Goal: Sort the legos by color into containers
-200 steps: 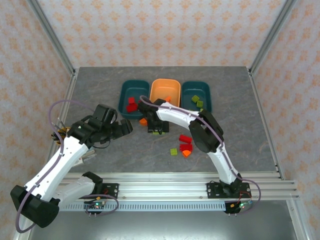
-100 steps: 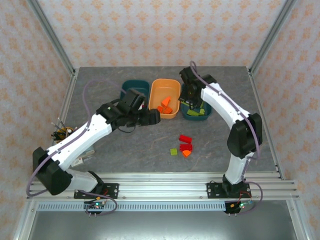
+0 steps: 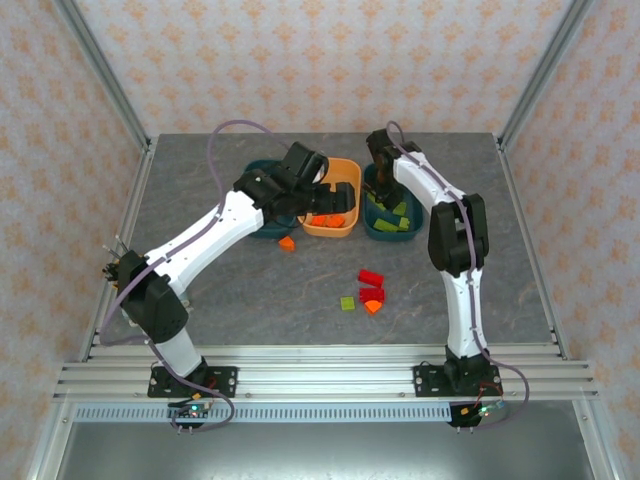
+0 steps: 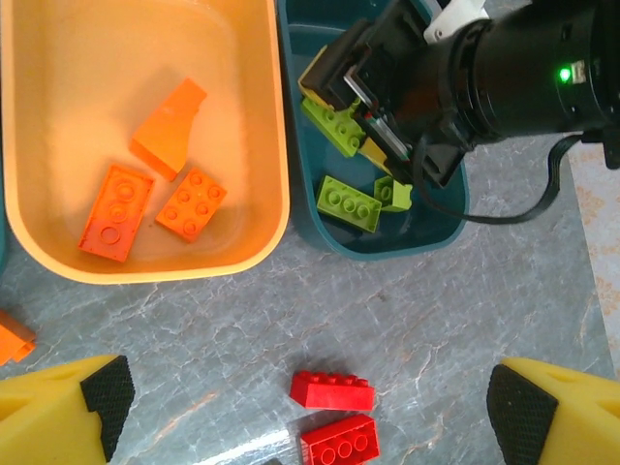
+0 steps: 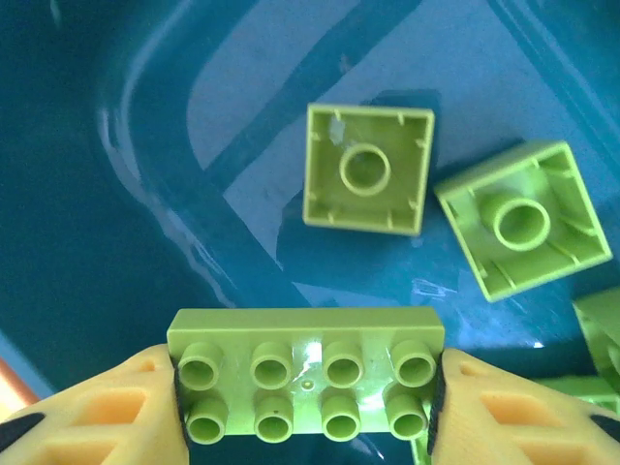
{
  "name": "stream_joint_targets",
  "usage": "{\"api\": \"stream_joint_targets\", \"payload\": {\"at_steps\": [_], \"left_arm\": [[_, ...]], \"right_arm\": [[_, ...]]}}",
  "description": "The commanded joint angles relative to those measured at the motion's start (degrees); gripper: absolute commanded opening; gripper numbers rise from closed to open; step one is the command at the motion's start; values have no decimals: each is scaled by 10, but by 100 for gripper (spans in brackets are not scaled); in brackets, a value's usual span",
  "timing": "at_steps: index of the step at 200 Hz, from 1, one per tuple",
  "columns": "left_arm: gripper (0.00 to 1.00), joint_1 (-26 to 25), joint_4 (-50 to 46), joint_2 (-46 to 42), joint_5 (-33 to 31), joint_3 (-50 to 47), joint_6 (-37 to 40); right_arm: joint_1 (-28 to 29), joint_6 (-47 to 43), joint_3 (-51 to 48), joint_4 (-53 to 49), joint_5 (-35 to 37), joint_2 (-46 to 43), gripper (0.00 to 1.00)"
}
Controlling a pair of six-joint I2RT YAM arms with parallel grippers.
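Partly cropped, the right tool point(image 5: 308, 402) pinches a green brick point(image 5: 306, 373); left tool point(image 4: 310, 407) spread, fingertips point(image 4: 58, 412) cut off.

Orange tray point(image 4: 87, 87) holds orange bricks point(image 4: 116, 211). Teal tray point(image 5: 145, 145), dark and glossy, holds yellow-green bricks point(image 5: 368, 182). Red bricks point(image 4: 332, 389) on table point(image 4: 455, 310): grey, marbled with pale veins. Walls point(image 3: 330, 60) peach, repeating orange floral motif. Arms point(image 3: 200, 240) white, joints black.

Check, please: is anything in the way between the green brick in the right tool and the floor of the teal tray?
Nothing visible. The right tool holds the green brick over bare floor of the teal tray; two square green bricks lie farther off, beside its path.
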Motion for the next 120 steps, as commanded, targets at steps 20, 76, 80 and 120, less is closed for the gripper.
{"api": "stream_joint_targets", "payload": {"at_steps": [20,76,80,120], "left_arm": [[97,-6,-6,-4,-13,22,11],[97,-6,-10,-29,-19,-12,6],[96,-6,-10,-31,-20,-14,5],[96,-6,-20,-56,-35,-40,-5]], "right_arm": [[-14,32,15,-19,-14,28,56],[-14,19,37,-28,-13,27,73],[-15,17,40,-30,-11,27,74],[-13,-5,57,-46,5,-6,79]]}}
